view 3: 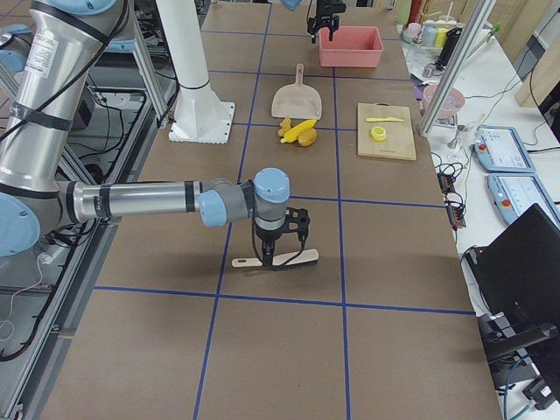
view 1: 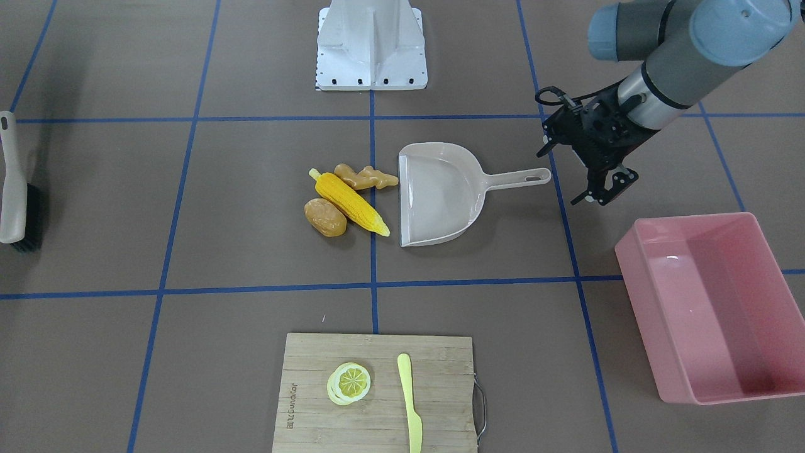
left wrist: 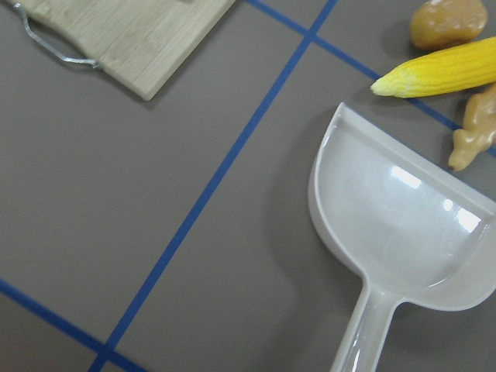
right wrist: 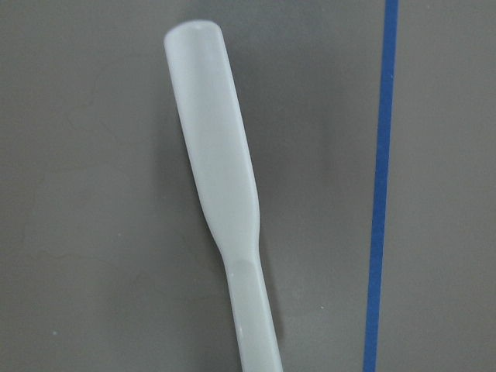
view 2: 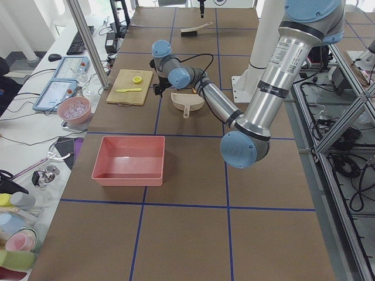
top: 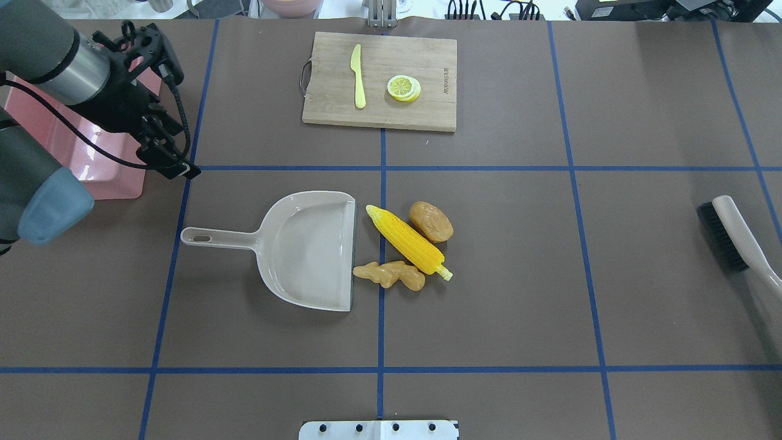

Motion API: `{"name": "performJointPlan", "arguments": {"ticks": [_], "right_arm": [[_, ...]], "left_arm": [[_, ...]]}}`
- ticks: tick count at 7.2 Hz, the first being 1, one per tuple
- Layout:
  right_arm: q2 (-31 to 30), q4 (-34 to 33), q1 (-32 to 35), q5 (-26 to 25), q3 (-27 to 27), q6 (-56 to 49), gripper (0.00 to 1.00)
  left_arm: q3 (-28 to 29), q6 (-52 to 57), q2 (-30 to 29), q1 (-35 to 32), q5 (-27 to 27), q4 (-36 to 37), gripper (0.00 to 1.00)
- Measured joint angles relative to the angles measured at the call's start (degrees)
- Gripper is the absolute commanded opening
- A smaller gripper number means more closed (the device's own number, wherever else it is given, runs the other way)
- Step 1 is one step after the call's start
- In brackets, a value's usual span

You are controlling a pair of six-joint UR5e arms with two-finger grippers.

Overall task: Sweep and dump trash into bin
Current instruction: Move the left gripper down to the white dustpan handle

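Observation:
The yellow corn cob [view 1: 351, 202], the brown potato [view 1: 325, 217] and the tan ginger root [view 1: 365, 177] lie together at the open mouth of the beige dustpan [view 1: 440, 195]. The pink bin [view 1: 685, 218] stands empty beyond the dustpan's handle. My left gripper [view 1: 600, 192] hangs open and empty above the table, between the handle's end and the bin; its wrist view shows the dustpan [left wrist: 403, 225] and corn [left wrist: 442, 74]. My right gripper [view 3: 269, 252] is right over the brush [view 3: 276, 259]; it is open. The brush handle [right wrist: 221, 201] fills the right wrist view.
A wooden cutting board [view 1: 377, 409] with a lemon slice [view 1: 349, 382] and a yellow knife [view 1: 409, 402] lies on the side far from the robot base [view 1: 371, 47]. The brush [top: 730, 241] lies at the table's right end.

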Motion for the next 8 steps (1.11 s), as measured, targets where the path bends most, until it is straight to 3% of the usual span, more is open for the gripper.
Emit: {"name": "performJointPlan", "arguments": {"ticks": [4,7,8], "right_arm": [[-2.8,18.9,-4.3,-0.8,-8.7,5.1,1.00],[-2.6,21.8,-8.1,-2.2,-8.6,7.0,0.99],[-2.7,21.9,-9.6,-3.3,-8.4,7.2,0.94]], "left_arm": [[1.0,7.1,-0.2,4.3,0.1,-8.2,0.98],[1.2,9.1,0.6,4.8,0.3,-17.3,0.98],[1.3,8.8,1.8,5.0,0.3,-20.9,0.98]]}}
